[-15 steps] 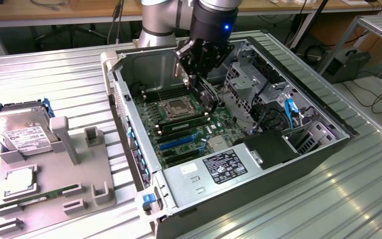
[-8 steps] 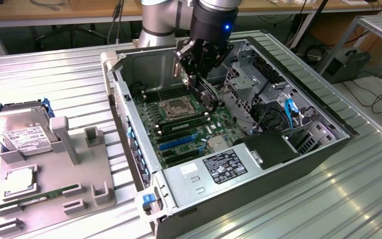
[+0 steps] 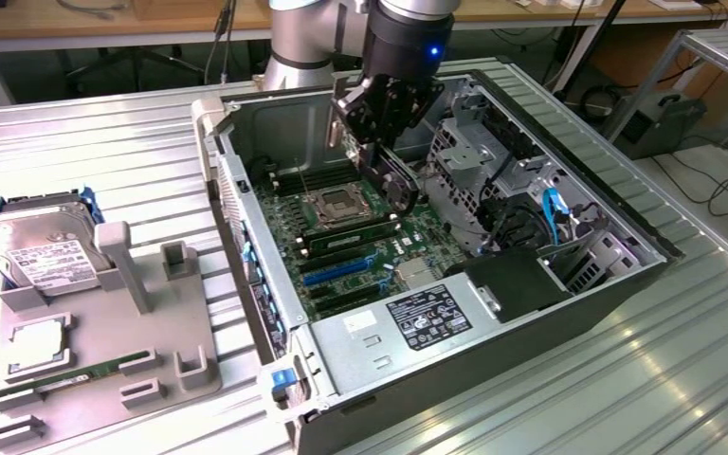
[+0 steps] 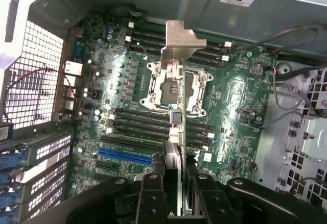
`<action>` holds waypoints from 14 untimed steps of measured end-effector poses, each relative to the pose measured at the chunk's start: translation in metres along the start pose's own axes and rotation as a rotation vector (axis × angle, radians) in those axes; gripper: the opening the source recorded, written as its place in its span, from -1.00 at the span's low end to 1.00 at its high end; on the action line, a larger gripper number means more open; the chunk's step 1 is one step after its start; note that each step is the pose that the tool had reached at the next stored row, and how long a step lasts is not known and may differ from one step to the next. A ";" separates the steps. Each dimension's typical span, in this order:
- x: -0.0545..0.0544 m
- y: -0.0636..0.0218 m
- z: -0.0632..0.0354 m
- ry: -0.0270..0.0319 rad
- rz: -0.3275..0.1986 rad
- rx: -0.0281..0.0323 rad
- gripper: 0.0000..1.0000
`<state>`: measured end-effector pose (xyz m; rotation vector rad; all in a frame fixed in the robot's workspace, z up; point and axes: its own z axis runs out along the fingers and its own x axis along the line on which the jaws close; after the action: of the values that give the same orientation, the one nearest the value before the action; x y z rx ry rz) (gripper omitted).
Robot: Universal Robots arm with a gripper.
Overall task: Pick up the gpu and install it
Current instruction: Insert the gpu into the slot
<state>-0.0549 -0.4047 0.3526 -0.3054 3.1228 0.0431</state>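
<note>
Over the open computer case (image 3: 617, 275), my gripper (image 3: 381, 133) is shut on the gpu (image 3: 397, 185), a thin dark card that hangs edge-down above the motherboard (image 3: 338, 251). The wrist view looks along the card's edge, with its silver bracket (image 4: 180, 45) at the far end. There my gripper (image 4: 175, 175) has a black finger pressed on each side of the gpu (image 4: 173, 147). The card floats above the CPU socket (image 4: 196, 89) and the memory slots. The blue expansion slot (image 4: 125, 156) lies to one side of it, and the card is clear of the board.
A grey fixture (image 3: 99, 332) at the exterior view's left holds a hard drive in a blue frame (image 3: 35, 248), a processor (image 3: 38, 339) and a green RAM stick (image 3: 76, 373). The case also holds a power supply (image 3: 421, 315), a drive cage (image 3: 465, 152) and loose cables (image 4: 296, 89).
</note>
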 end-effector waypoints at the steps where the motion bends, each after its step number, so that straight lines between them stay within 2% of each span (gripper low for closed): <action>1: 0.000 0.0000 0.0000 0.0001 -0.004 0.0000 -0.47; 14: 0.000 0.0000 0.0000 0.0019 -0.071 -0.0004 -0.47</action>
<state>-0.0549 -0.4047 0.3526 -0.4157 3.1110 0.0433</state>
